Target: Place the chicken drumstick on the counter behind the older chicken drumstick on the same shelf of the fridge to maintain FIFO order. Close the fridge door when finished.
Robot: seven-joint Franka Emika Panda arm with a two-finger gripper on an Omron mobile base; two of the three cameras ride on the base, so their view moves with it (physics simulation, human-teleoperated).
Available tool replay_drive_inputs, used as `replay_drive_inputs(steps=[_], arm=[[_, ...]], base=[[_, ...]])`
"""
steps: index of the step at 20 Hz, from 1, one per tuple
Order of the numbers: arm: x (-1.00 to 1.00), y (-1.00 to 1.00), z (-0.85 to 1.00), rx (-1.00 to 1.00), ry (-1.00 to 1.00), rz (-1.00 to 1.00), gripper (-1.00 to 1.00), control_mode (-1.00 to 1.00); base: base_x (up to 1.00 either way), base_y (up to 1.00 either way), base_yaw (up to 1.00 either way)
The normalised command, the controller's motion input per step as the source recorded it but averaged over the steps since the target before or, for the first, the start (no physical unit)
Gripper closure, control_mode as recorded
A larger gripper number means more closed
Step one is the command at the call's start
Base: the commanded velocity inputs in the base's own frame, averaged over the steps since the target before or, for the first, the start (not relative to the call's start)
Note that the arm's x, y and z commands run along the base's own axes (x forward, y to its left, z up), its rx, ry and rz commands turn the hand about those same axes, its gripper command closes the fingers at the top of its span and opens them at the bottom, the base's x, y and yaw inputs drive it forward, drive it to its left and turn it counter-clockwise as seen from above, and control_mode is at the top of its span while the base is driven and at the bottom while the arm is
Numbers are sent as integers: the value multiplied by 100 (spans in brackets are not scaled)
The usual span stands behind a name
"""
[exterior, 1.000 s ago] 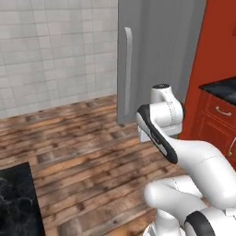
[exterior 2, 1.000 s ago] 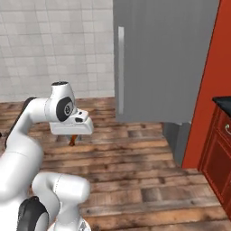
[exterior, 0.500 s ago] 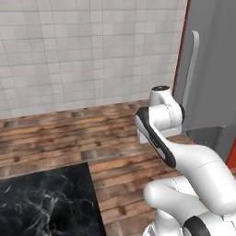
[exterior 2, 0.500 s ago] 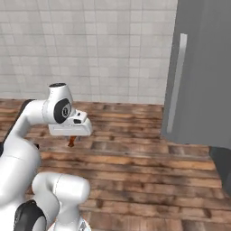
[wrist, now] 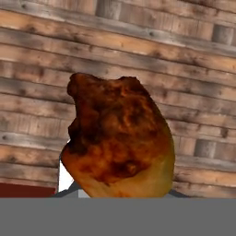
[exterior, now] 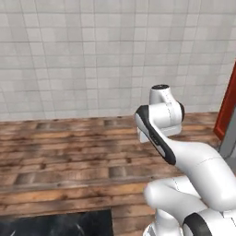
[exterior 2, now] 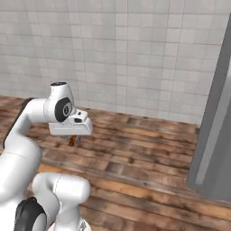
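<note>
Broadly, a pale tiled wall (exterior: 92,55) closes off the far side, meeting the brown plank floor (exterior: 69,156) along a straight line. The floor lies wide and bare ahead of the arm, giving plenty of room to move between the wall and the base.

At the right edge of the right base view stands the grey fridge door (exterior 2: 216,135), tall and flat, its lower edge resting near the floor, well apart from the arm. In the left base view a strip of red cabinet (exterior: 228,110) shows at the right edge, just beyond the arm's elbow. The black veined counter (exterior: 60,223) shows as a corner at the bottom of that view, its edge cutting straight across the planks, close to the base.

The gripper (exterior 2: 72,139) hangs under the hand, above open floor. Its fingers are drawn in on the chicken drumstick (wrist: 117,138), pinching it; in the hand view the reddish-brown meaty end fills the middle, with planks behind it. From the right base view the drumstick appears as a small orange bit (exterior 2: 71,140) beneath the hand, clear of the floor.

No writing or brand mark can be read anywhere.
</note>
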Motion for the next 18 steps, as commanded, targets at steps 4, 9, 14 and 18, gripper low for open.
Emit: replay_drive_inputs(steps=[4, 9, 14, 18], arm=[[0, 0, 0, 0, 0, 0, 100, 100], [0, 0, 0, 0, 0, 0, 100, 100], [0, 0, 0, 0, 0, 0, 100, 100], [0, 0, 0, 0, 0, 0, 100, 100]], base=[[100, 0, 28], [100, 0, 20], [100, 0, 7], [93, 0, -8]])
